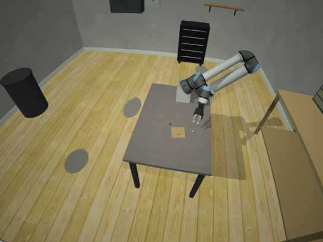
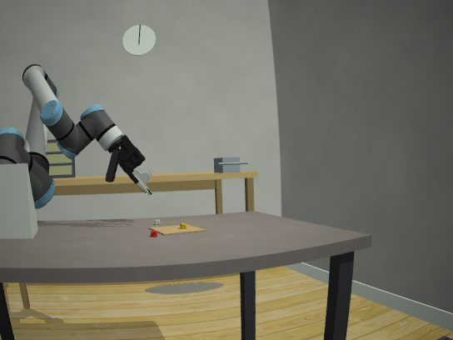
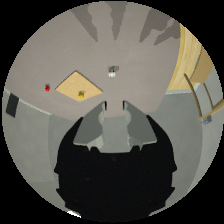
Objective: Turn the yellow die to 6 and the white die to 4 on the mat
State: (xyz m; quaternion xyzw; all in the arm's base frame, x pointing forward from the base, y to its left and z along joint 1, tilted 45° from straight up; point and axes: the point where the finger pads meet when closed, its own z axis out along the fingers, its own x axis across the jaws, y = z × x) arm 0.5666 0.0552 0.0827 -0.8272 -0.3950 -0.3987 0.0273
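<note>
The yellow die (image 1: 178,133) (image 2: 183,226) (image 3: 81,94) rests on the orange-tan mat (image 1: 174,130) (image 2: 167,230) (image 3: 75,80). The white die (image 1: 192,131) (image 2: 157,222) (image 3: 112,73) sits on the table beside the mat, off it. The red die (image 1: 170,124) (image 2: 154,234) (image 3: 47,88) sits on the table on the mat's other side, also off it. The dice are too small to read their top numbers. My gripper (image 1: 195,123) (image 2: 149,193) (image 3: 114,101) hangs tilted above the table, nearer the white die than the red. Its fingers are partly open, with nothing between them.
The table (image 1: 154,112) (image 2: 250,246) carries the arm's light base block (image 1: 183,95) (image 2: 17,204) at its back end. A wooden bench (image 1: 294,160) (image 2: 166,184) stands off to the side. The arm's shadow falls across the table near the white die.
</note>
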